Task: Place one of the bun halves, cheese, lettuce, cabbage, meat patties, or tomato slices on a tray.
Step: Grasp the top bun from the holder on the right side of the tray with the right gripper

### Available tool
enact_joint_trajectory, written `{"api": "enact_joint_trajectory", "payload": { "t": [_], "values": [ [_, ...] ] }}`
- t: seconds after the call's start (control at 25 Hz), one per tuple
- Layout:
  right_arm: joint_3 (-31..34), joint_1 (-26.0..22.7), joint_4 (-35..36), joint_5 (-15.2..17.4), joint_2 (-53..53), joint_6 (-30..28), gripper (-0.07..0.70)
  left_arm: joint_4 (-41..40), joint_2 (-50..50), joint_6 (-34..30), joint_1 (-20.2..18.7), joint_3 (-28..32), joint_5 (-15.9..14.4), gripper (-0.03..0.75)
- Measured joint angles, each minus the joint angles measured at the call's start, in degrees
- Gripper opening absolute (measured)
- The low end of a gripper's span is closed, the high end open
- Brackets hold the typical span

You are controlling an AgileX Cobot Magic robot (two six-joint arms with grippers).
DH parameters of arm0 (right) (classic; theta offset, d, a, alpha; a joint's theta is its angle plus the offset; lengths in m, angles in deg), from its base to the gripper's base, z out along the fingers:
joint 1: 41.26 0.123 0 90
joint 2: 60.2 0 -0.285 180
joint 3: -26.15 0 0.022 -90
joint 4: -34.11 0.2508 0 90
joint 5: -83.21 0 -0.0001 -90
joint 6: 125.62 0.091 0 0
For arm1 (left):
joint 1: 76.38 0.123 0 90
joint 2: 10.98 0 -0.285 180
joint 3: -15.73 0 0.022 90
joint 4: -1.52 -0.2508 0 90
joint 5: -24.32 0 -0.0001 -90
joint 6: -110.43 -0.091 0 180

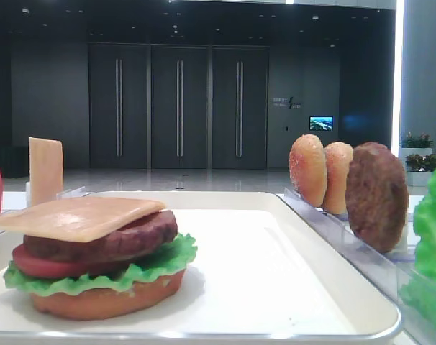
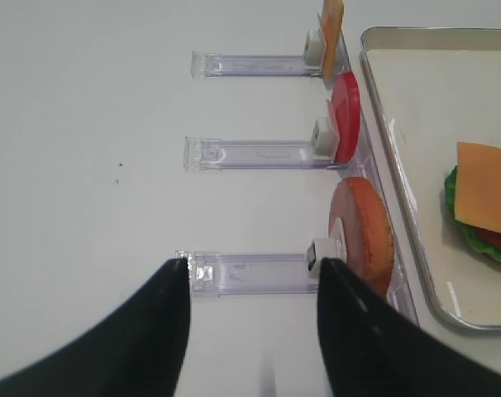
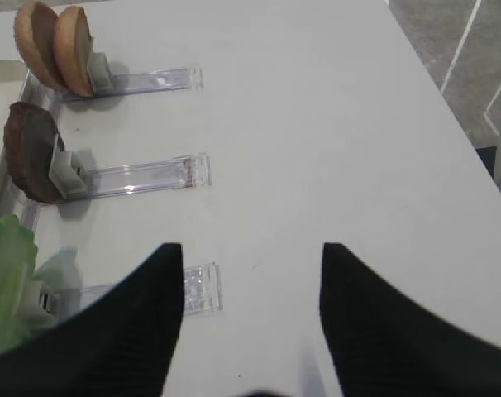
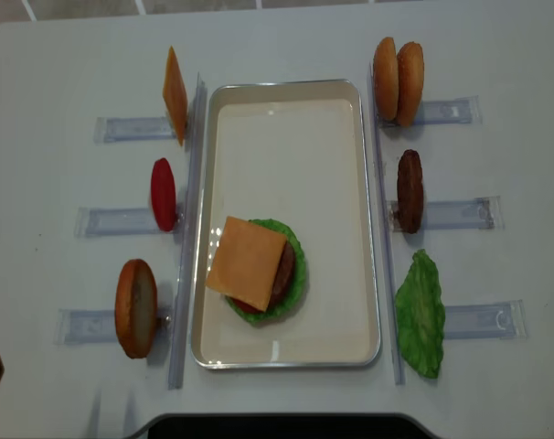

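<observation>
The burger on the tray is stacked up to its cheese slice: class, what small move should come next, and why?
Probably the right claw, standing open and empty, should reach toward the bun halves upright in the far rack. The stack on the tray ends with cheese over patty, tomato and lettuce, so only a top bun looks missing.
</observation>
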Motion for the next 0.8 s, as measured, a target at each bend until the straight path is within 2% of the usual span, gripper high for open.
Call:
{"api": "enact_joint_trajectory", "payload": {
  "t": [0.8],
  "values": [
    [0.00,0.00,0.00,0.00,0.00,0.05,0.361,0.00,0.00,0.00,0.00,0.00,0.00,0.380]
  ]
}}
